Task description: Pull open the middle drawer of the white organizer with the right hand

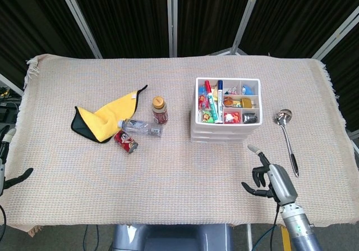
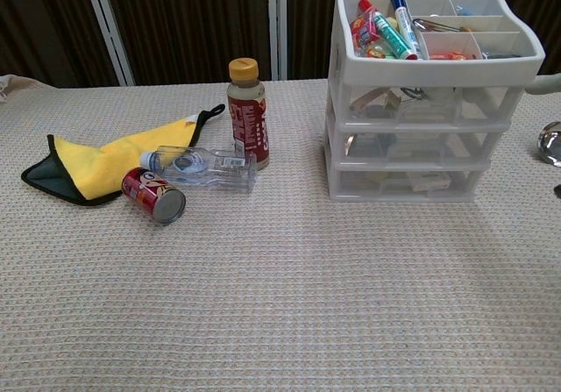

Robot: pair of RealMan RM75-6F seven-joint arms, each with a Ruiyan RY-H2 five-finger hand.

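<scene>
The white organizer (image 1: 197,128) stands right of the table's centre, with pens and small items in its top tray. In the chest view its three clear drawers (image 2: 421,103) all sit flush, the middle drawer (image 2: 412,147) among them. My right hand (image 1: 271,181) hovers over the front of the table, below and right of the organizer and apart from it. It holds nothing; one finger points forward and the others are loosely bent. Only a pale fingertip (image 2: 549,82) shows at the chest view's right edge. My left hand (image 1: 4,164) is at the far left edge, holding nothing.
A metal ladle (image 1: 287,136) lies right of the organizer, close to my right hand. Left of centre lie a yellow cloth (image 1: 101,117), a clear bottle on its side (image 1: 140,127), a red can (image 1: 125,141) and an upright brown-capped bottle (image 1: 160,110).
</scene>
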